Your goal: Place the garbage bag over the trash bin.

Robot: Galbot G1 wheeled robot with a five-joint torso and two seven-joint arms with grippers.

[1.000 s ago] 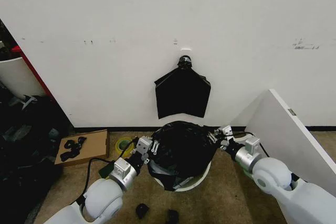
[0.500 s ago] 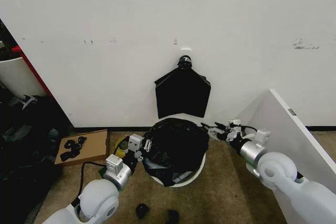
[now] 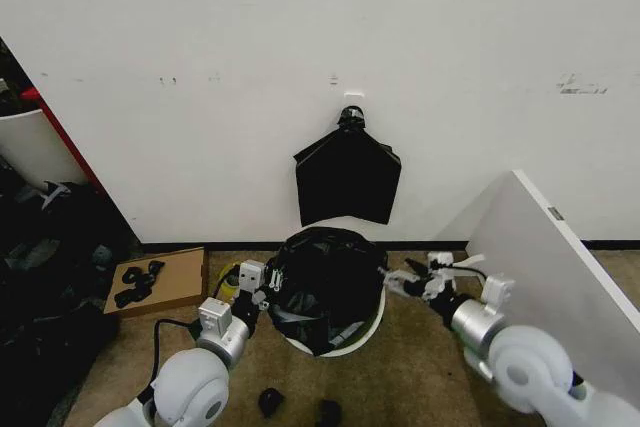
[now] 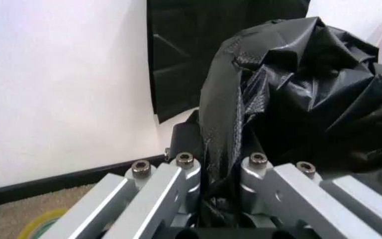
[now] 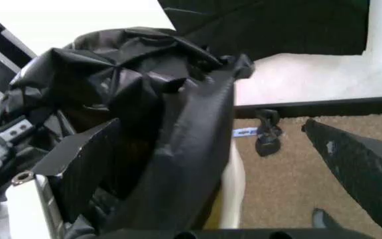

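Observation:
The glossy black garbage bag [image 3: 325, 277] is bunched over the top of the cream-white trash bin [image 3: 352, 340], which stands on the carpet by the wall. My left gripper [image 3: 264, 282] is at the bag's left side, shut on a fold of the garbage bag [image 4: 297, 99]; in the left wrist view its metal fingers [image 4: 184, 172] pinch the plastic. My right gripper [image 3: 405, 280] hovers just right of the bin, open. In the right wrist view the bag's [image 5: 131, 84] edge runs between its spread fingers [image 5: 350, 164], beside the bin wall [image 5: 232, 199].
A flat black sheaf of bags [image 3: 347, 177] hangs on the wall behind the bin. A white board [image 3: 560, 267] leans at the right. A cardboard piece with black scraps [image 3: 158, 280] and a tape roll [image 3: 231, 278] lie left; small scraps [image 3: 270, 402] lie in front.
The right gripper let go of the stretched bag edge, opened and shifted beside the bin. The bag slackened back over the bin. The left arm drew back leftward, holding its fold.

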